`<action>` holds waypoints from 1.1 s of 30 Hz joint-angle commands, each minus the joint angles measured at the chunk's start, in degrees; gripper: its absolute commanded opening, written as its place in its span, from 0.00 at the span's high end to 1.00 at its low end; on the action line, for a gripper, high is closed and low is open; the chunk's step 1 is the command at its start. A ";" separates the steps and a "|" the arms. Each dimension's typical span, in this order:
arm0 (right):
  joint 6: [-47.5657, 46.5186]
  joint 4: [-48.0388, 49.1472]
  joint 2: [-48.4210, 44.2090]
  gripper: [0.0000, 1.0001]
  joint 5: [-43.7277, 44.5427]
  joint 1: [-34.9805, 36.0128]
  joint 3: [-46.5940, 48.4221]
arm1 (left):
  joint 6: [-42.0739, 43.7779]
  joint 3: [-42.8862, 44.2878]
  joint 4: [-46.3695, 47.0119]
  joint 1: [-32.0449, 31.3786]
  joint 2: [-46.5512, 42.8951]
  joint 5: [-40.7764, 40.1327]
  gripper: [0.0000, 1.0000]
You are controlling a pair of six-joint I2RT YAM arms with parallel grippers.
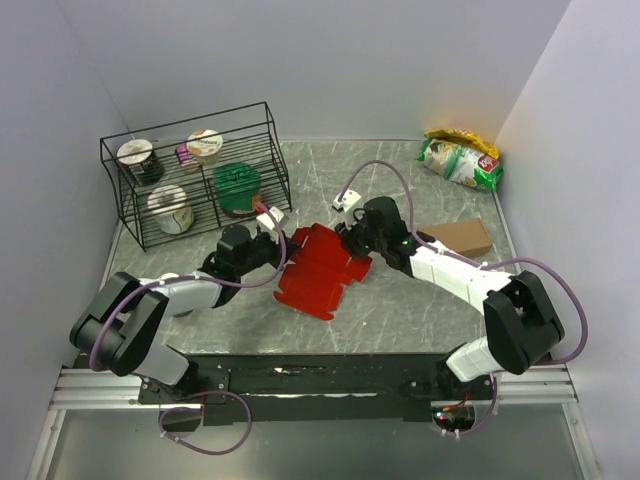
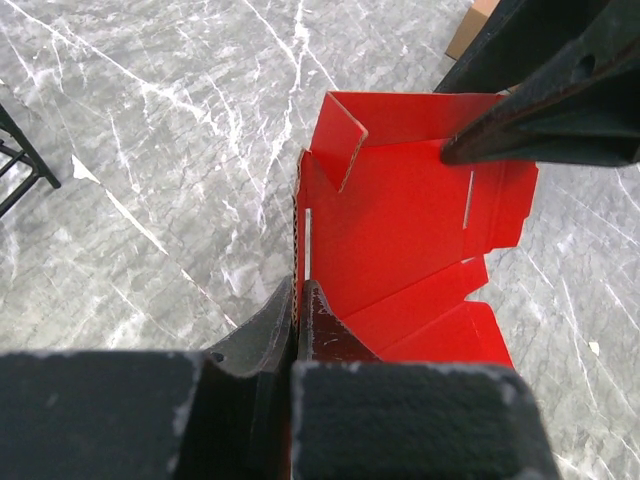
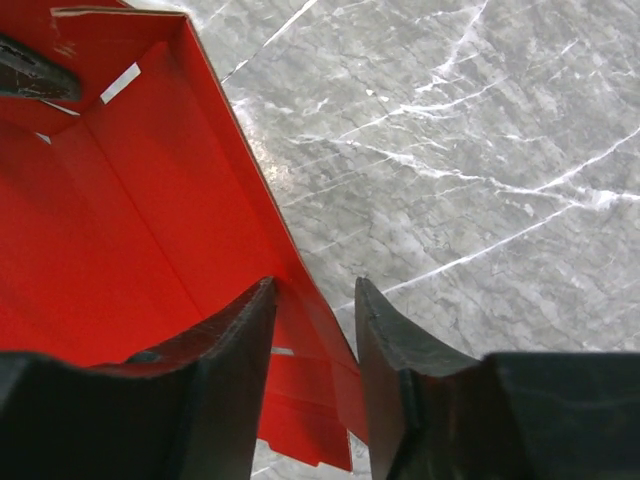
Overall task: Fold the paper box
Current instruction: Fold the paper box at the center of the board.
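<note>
Above the middle of the table (image 1: 420, 310), between the two arms, hangs the paper box (image 1: 318, 272), partly formed. Left: the left gripper (image 2: 298, 300) pinches the top edge of one raised side wall, fingers pressed onto the card. Centre: the base is held off the table, walls and a small tab stand up, and the near flaps remain unfolded. Right: the right gripper (image 3: 314, 300) straddles another raised wall, jaws slightly apart, apparently unclamped. Remaining, by judgement: raising and tucking the other flaps.
</note>
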 commanded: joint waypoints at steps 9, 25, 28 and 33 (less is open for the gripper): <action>-1.49 0.61 -2.89 0.75 -2.04 -0.39 0.22 | 1.27 0.70 2.03 0.03 -0.58 0.60 0.99; -9.39 8.34 1.06 1.00 32.49 14.19 -4.00 | -11.02 9.58 1.13 3.10 8.82 2.79 0.61; -10.62 9.48 2.03 1.00 36.89 15.16 -4.27 | -14.45 8.70 3.78 5.56 9.44 4.90 0.33; -11.95 8.17 3.17 1.00 38.22 15.35 -3.22 | -15.08 6.59 4.15 6.97 7.68 5.26 0.16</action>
